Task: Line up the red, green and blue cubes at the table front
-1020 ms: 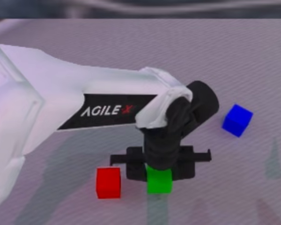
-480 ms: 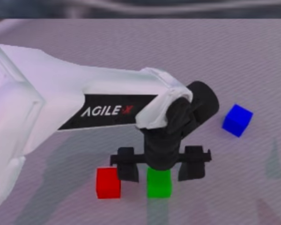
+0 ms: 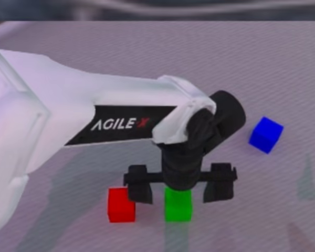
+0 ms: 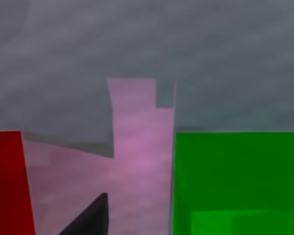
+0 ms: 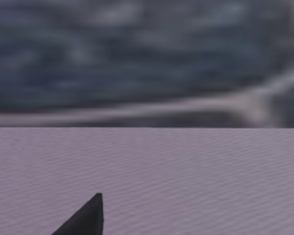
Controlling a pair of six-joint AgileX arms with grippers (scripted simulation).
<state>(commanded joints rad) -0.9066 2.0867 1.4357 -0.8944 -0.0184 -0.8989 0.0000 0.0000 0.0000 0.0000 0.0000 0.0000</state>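
Note:
The green cube point(image 3: 178, 205) rests on the table point(image 3: 252, 210) near its front, with the red cube point(image 3: 121, 205) a short gap to its left. My left gripper point(image 3: 178, 193) hovers just above the green cube, open, one finger on each side and neither touching it. The left wrist view shows the green cube point(image 4: 237, 181) close up, the red cube point(image 4: 7, 181) and one dark fingertip point(image 4: 95, 218). The blue cube point(image 3: 266, 134) lies apart, farther back on the right. In the right wrist view one fingertip point(image 5: 88, 215) stands far off centre over bare table; that gripper looks open and holds nothing.
The left arm's white link point(image 3: 94, 115) stretches from the left edge across the table's middle. The right arm is out of the top view; only shadows fall at the right edge. The table's far edge point(image 5: 147, 127) shows in the right wrist view.
The left gripper's fingers have spread apart and let go of the green cube, which stays put beside the red one. The blue cube has not moved.

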